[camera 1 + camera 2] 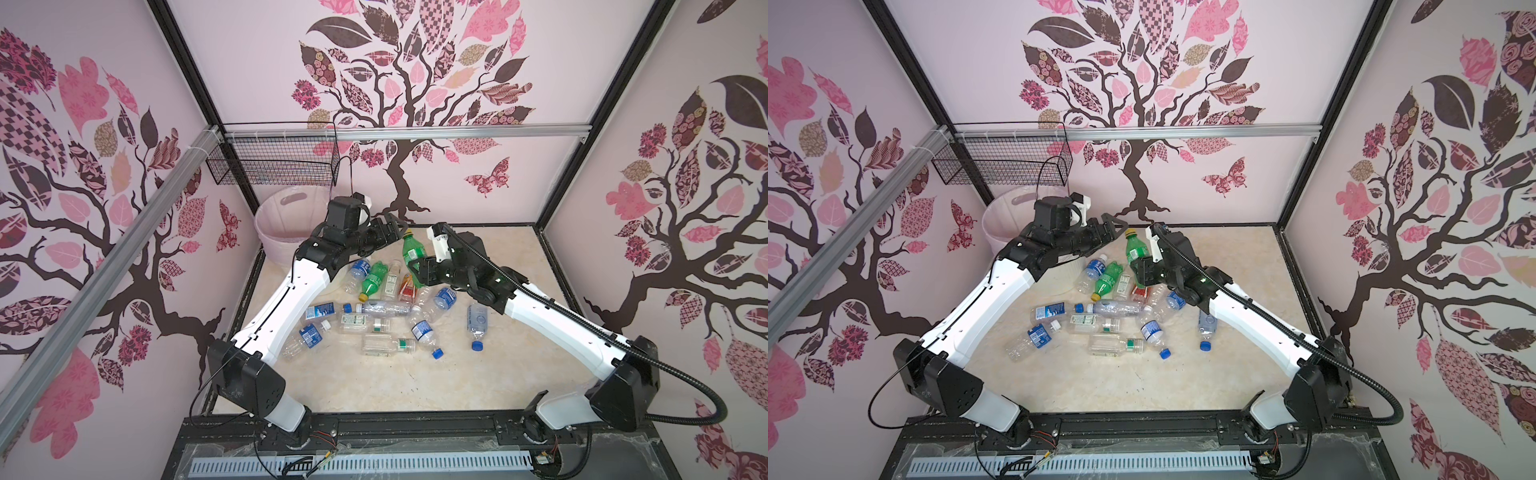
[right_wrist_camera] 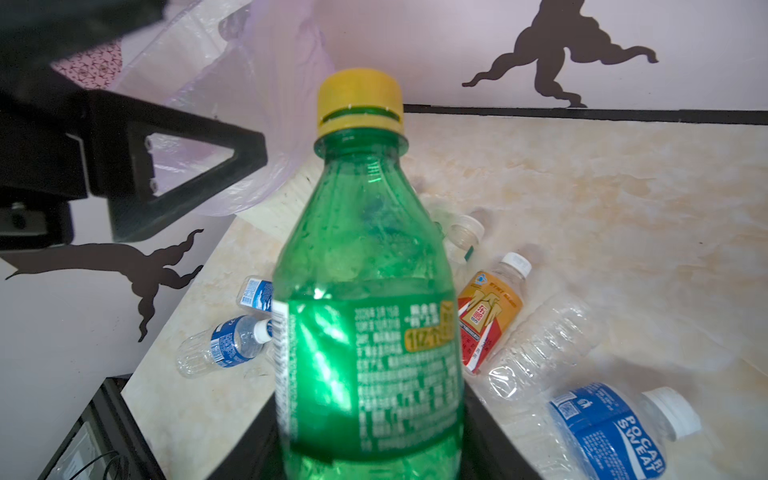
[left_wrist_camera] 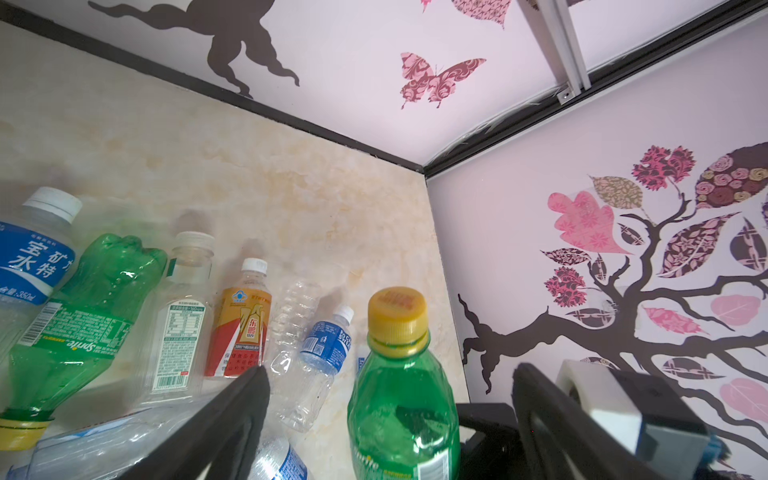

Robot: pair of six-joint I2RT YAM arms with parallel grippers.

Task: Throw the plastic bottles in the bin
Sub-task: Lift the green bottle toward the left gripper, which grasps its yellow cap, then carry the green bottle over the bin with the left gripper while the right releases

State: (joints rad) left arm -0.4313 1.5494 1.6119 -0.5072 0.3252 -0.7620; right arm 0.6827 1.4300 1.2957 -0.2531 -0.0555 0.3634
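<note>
My right gripper (image 1: 419, 268) (image 2: 370, 436) is shut on the lower body of a green bottle (image 1: 413, 249) (image 1: 1136, 249) (image 2: 365, 311) with a yellow cap, held upright above the pile. My left gripper (image 1: 398, 228) (image 3: 390, 374) is open, and the green bottle (image 3: 403, 395) stands just beyond its fingertips, not yet between them. Several plastic bottles (image 1: 374, 320) (image 1: 1100, 320) lie on the table, among them a second green one (image 1: 372, 282) (image 3: 83, 311) and an orange-red one (image 1: 407, 289) (image 2: 486, 320). The pale pink bin (image 1: 278, 224) (image 1: 998, 224) stands in the back left corner, behind the left arm.
A black wire mesh basket (image 1: 274, 162) (image 1: 1005, 162) hangs on the back rail above the bin. Patterned walls close in three sides. The marble-look tabletop (image 1: 478, 374) reaches a black frame edge at the front. The bin's thin liner (image 2: 249, 124) shows behind the left gripper's finger.
</note>
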